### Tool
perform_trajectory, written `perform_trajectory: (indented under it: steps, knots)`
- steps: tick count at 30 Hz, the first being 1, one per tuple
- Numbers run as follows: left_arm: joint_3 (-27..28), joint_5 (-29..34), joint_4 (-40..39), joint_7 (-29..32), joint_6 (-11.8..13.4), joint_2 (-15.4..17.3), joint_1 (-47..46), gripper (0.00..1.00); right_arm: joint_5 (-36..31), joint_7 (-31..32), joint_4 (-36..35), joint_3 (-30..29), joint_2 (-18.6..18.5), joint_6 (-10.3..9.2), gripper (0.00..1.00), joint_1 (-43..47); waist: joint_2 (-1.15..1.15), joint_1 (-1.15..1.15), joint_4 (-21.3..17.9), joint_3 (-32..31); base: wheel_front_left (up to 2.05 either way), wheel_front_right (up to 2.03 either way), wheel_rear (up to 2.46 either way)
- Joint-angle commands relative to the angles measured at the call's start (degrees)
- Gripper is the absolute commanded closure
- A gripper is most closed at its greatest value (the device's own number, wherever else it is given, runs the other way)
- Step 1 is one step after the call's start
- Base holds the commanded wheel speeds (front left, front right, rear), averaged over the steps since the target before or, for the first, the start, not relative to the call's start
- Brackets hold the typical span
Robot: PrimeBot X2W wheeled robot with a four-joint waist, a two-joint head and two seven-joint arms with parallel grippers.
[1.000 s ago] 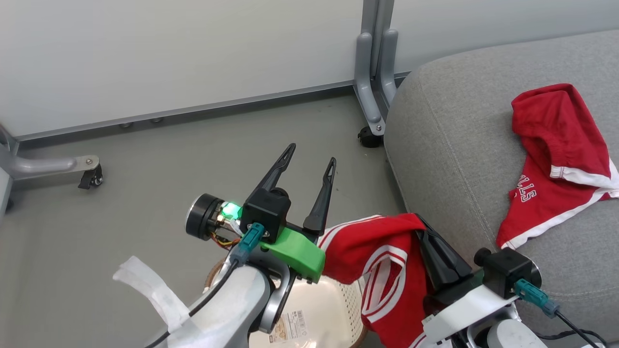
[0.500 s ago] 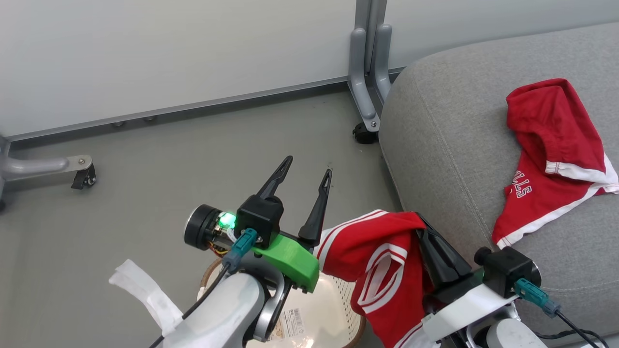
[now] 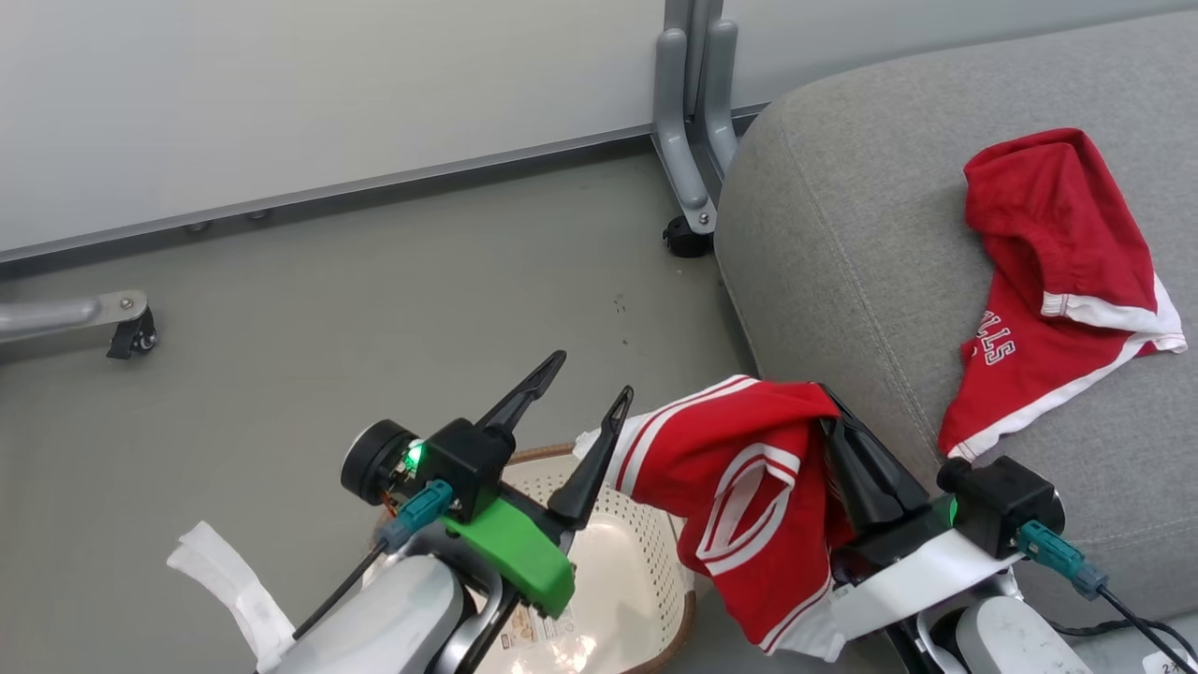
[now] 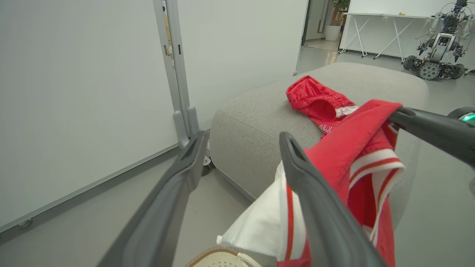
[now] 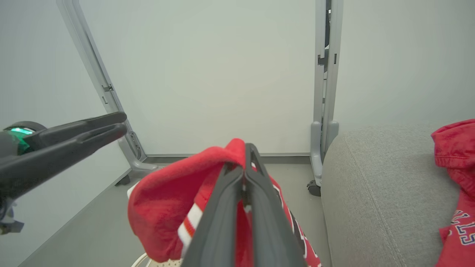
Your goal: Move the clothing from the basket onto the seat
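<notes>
Since a second ago the view has shifted, so more cream-white perforated plastic basket (image 3: pixel 646 534) shows under the left gripper (image 3: pixel 592 374), fingers spread, empty. Then the right gripper (image 3: pixel 833 421) pinches a red white-striped garment (image 3: pixel 739 468) beside the light-grey fabric seat (image 3: pixel 842 262), second red lettered garment (image 3: pixel 1048 281) lying on it.

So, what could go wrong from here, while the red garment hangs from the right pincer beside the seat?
1. The right pincer pinches the hanging garment by one fold only; it might slip and fall on the floor beside the basket.
2. Its loose white edge hangs close to the open left pincer and could snag there.
3. The cloth hangs lower than the top of the seat, so it may drag against the side.
</notes>
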Motion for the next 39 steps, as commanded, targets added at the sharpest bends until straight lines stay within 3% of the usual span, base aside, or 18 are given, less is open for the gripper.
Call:
perform_trajectory:
  steps: [1,16,25,30,39]
  knots:
    - [-0.5,0.6,0.2,-0.6,-1.7,0.8,1.0,0.00,0.2,-0.2,-0.5,-0.3,0.0,-0.02,1.00,-0.5,0.00,0.00,-0.8,0.5,0.00,0.00,0.00]
    - [5.0,5.4,-2.0,-1.0,-10.2,-0.1,10.0,0.00,3.1,-0.2,-5.8,-8.2,0.0,-0.01,1.00,2.7,0.00,0.00,-8.5,3.4,0.00,0.00,0.00]
    - [7.8,9.5,-4.4,-0.9,-11.2,-1.7,15.5,0.00,4.7,-0.2,-7.7,-12.4,0.9,-0.01,1.00,7.1,0.00,0.00,-14.2,5.1,0.00,0.00,0.00]
    - [6.8,10.4,-5.7,-0.9,-11.2,-0.3,15.4,0.00,4.9,-0.2,-7.9,-13.6,2.3,-0.01,1.00,8.5,0.00,0.00,-16.9,7.4,0.00,0.00,0.00]
    - [6.6,13.5,-3.4,-0.9,-11.3,1.0,12.9,0.00,4.7,-0.2,-7.6,-13.8,3.8,-0.01,1.00,7.4,0.00,0.00,-17.4,11.4,0.00,0.00,0.00]
